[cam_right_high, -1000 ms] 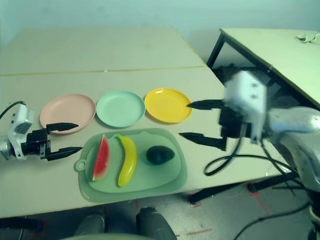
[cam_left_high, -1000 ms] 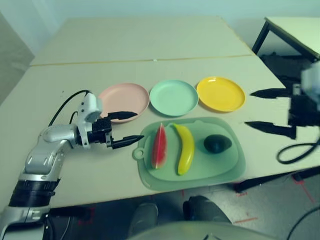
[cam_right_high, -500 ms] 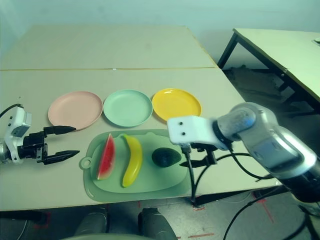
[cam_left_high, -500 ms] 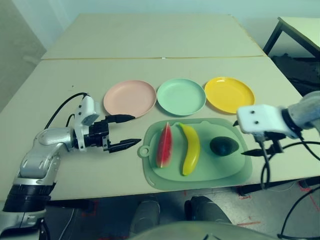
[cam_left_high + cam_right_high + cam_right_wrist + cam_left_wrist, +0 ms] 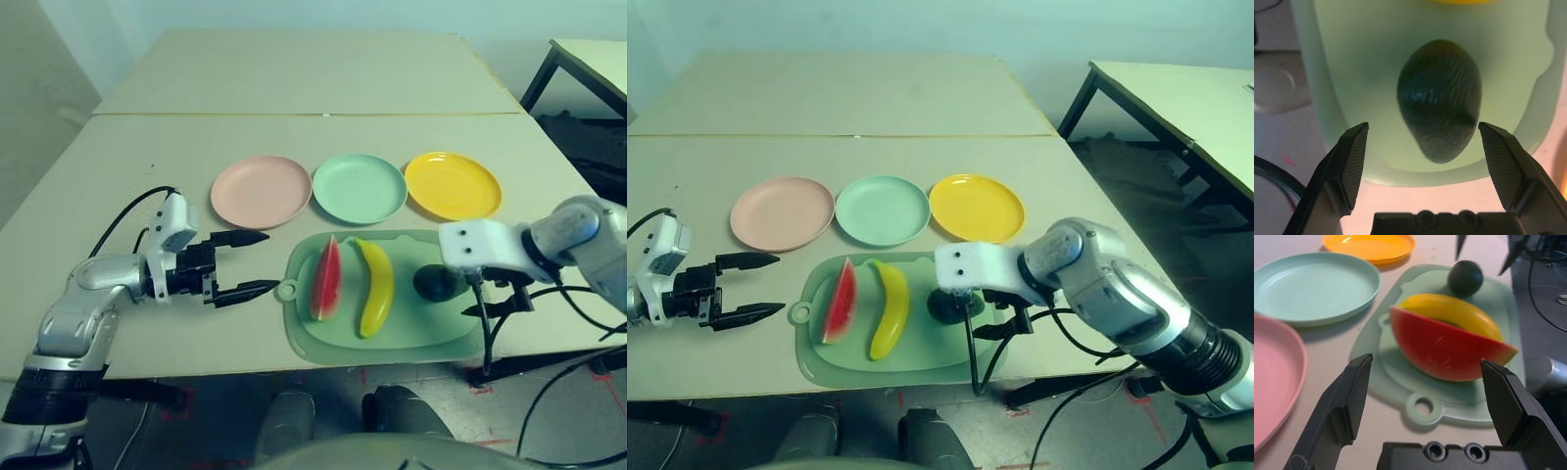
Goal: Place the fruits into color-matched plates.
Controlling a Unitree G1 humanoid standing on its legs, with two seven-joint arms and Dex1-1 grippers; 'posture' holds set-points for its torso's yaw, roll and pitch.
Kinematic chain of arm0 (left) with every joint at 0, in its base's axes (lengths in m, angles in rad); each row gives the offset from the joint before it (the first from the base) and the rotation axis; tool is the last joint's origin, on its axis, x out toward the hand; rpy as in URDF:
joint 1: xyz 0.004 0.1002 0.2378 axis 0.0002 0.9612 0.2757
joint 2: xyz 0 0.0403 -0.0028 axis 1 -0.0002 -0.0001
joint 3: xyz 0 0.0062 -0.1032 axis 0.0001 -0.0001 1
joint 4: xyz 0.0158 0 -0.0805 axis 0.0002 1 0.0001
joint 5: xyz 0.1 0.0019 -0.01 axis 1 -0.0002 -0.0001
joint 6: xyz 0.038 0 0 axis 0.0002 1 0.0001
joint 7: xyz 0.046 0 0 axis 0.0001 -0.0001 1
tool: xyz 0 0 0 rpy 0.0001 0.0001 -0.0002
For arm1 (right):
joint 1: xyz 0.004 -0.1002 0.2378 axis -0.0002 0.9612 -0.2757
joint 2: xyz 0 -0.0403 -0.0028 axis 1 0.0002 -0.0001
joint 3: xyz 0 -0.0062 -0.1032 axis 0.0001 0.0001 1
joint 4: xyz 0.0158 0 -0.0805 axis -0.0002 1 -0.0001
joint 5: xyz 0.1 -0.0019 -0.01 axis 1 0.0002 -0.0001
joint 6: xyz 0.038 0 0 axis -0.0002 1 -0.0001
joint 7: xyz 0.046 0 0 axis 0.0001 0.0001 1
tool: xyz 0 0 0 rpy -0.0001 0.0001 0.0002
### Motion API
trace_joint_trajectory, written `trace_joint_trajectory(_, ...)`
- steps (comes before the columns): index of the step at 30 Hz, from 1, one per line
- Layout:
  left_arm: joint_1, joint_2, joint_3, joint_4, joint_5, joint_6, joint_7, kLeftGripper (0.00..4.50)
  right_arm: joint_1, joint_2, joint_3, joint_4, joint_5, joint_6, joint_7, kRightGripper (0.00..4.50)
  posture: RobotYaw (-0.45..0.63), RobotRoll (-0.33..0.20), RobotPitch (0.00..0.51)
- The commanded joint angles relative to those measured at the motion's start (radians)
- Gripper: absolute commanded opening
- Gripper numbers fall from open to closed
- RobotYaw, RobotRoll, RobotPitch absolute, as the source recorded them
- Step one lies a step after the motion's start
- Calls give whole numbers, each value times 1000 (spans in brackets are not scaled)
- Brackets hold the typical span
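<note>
Spread wide and empty, the right claw (image 5: 1423, 125) is lining up with the avocado (image 5: 1440, 100) near the cutting board's (image 5: 838, 377) right end, presumably to straddle it before lifting it toward the mint plate (image 5: 883, 211).

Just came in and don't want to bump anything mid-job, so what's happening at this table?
The robot seems about to pick up the avocado: its right gripper is open right at it, fingers apart, but not gripping it. The left gripper is open and empty beside the cutting board. The avocado, watermelon wedge and banana all lie on the board; the pink, green and yellow plates are empty.
</note>
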Motion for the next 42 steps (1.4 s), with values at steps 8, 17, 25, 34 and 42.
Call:
trace_joint_trajectory(8, 52, 3, -17, -18, 26, -36, -12, 4478, -61, 71, 60, 64, -62, -39, 13, 4500, 108, 0, 69)
trace_joint_trajectory(17, 81, 13, 4, -1, 39, -75, -13, 4478, -53, 101, 68, 82, -88, -44, 34, 4500, 128, 0, 70)
trace_joint_trajectory(25, 77, 16, 7, -9, 36, -75, -4, 4500, -48, 116, 72, 79, -97, -39, 41, 4131, 123, 0, 76)
trace_joint_trajectory(34, 63, 32, -7, -10, 49, -68, 3, 4500, -48, 127, 72, 77, -98, -26, 38, 2867, 123, 0, 76)
trace_joint_trajectory(42, 32, 6, -6, -28, 26, 6, 81, 4500, -150, 133, 35, 139, -80, -38, 71, 2867, 118, 0, 76)
